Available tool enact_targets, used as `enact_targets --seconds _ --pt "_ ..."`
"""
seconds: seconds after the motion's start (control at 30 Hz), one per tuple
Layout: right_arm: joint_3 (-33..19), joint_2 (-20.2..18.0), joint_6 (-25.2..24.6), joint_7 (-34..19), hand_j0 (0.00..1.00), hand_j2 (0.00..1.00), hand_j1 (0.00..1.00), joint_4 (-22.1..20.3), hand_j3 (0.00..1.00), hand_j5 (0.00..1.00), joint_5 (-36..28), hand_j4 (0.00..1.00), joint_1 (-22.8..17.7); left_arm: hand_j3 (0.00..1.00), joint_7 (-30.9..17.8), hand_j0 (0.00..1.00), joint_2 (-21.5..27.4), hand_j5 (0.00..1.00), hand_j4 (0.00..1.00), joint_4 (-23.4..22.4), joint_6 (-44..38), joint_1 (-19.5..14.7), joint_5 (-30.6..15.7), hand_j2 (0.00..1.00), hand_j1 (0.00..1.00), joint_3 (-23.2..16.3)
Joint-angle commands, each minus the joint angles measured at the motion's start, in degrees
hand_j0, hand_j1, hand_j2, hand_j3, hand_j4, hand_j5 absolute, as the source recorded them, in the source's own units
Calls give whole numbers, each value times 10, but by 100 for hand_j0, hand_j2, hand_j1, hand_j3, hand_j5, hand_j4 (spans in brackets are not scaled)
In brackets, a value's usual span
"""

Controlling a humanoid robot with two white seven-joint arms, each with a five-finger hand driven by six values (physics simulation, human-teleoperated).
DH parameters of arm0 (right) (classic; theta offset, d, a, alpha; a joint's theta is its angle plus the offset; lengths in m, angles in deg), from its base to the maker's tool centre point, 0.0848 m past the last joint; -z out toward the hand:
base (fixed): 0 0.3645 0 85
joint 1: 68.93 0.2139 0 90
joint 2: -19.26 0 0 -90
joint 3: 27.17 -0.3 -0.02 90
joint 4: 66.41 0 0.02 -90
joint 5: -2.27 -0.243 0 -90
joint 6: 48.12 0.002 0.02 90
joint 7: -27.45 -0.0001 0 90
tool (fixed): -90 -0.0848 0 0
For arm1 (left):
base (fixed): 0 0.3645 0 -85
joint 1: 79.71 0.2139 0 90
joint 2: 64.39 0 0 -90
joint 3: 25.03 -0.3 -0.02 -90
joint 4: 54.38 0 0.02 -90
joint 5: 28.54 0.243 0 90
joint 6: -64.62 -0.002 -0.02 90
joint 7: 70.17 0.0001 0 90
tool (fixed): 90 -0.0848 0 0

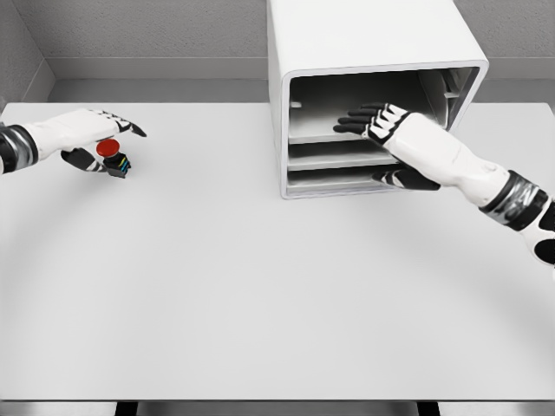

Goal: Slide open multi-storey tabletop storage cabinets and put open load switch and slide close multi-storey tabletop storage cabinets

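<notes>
The left hand (82, 137) is open beside the red-capped load switch (113, 158) on the tabletop (260, 286); the right hand (390, 130), fingers extended, holding nothing, reaches into the white cabinet (368, 39).

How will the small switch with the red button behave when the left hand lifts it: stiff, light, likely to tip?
The switch looks rigid: a blocky dark body under a round red cap. It is small beside the left hand, so probably light. The wide cap on a narrow body may make it tip if pushed.
</notes>
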Motion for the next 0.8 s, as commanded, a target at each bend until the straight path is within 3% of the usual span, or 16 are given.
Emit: enact_targets --seconds 0.0,0.33,0.53,0.77 --pt "9 7 0 0 93 93 93 13 93 93 -4 93 0 81 0 81 0 81 81 -3 -2 0 -3 81 81 0" --pt "30 33 0 -1 93 93 93 67 93 93 -3 93 36 77 0 77 5 77 77 -17 -2 0 -3 77 77 0" --pt "38 38 0 -1 93 93 93 122 93 93 -1 93 56 75 0 75 4 75 75 -17 -2 0 -3 75 75 -1" --pt "47 33 0 -1 94 94 94 128 94 94 10 94 54 70 0 70 3 70 70 -17 -2 2 -3 70 70 -1"
